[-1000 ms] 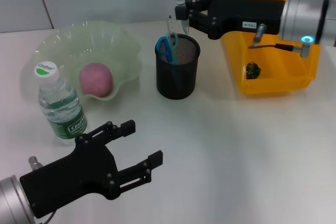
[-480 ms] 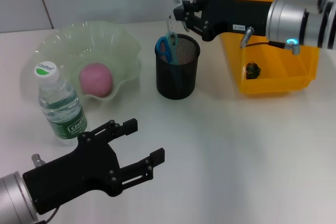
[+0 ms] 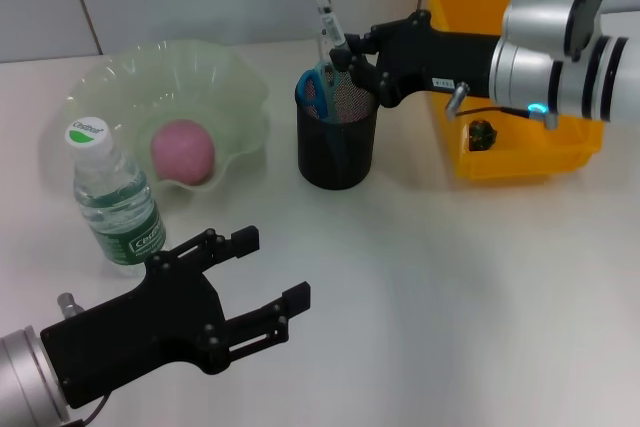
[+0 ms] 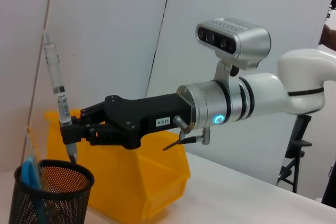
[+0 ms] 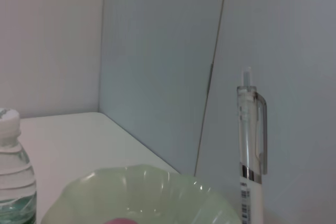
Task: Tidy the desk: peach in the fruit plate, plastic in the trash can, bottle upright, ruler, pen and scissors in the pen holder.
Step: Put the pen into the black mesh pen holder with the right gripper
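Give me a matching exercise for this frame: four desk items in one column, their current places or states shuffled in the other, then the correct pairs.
Items:
1. peach
2. bottle
3. pen
4. scissors

Places or states:
A. held by the right gripper over the pen holder
B. standing upright on the desk
C. inside the pen holder
D. lying in the fruit plate

Pairs: 1-D, 2-B, 3-A, 4-C
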Motion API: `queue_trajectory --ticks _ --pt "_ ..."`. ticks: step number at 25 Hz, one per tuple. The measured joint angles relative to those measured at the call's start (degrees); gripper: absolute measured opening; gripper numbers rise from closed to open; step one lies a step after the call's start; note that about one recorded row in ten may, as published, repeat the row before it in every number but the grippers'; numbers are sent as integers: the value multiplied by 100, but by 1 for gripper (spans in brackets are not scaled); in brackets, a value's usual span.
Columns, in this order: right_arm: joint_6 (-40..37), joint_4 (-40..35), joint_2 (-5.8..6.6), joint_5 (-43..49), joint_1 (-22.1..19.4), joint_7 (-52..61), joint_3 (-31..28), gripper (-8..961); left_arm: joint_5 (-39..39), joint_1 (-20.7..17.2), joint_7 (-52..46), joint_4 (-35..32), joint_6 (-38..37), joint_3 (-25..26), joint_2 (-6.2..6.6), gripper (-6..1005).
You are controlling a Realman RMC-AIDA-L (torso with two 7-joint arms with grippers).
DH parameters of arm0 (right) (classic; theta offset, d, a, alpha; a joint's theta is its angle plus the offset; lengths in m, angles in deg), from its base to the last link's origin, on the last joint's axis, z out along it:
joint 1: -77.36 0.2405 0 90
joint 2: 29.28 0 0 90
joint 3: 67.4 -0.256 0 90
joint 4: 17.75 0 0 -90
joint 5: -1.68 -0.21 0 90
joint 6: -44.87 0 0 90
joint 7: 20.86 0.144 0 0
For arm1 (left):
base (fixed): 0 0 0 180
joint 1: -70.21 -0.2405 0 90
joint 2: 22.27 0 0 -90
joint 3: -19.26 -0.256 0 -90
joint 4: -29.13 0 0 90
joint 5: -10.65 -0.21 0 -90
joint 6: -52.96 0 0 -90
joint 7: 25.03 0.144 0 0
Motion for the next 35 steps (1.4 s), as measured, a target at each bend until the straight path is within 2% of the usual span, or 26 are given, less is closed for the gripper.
queue_trajectory --ticks 4,8,24,35 --pt "8 377 -2 -455 25 -505 5 140 -4 1 0 13 0 6 5 811" --pt "79 634 -1 -523 91 -599 14 140 -70 26 -24 17 -1 18 3 811" --pt "205 931 -4 -566 37 -674 18 140 -150 190 -72 188 -203 223 -6 811" --pt "173 970 -5 -587 -18 -643 -33 240 -150 206 -70 227 -304 336 0 811"
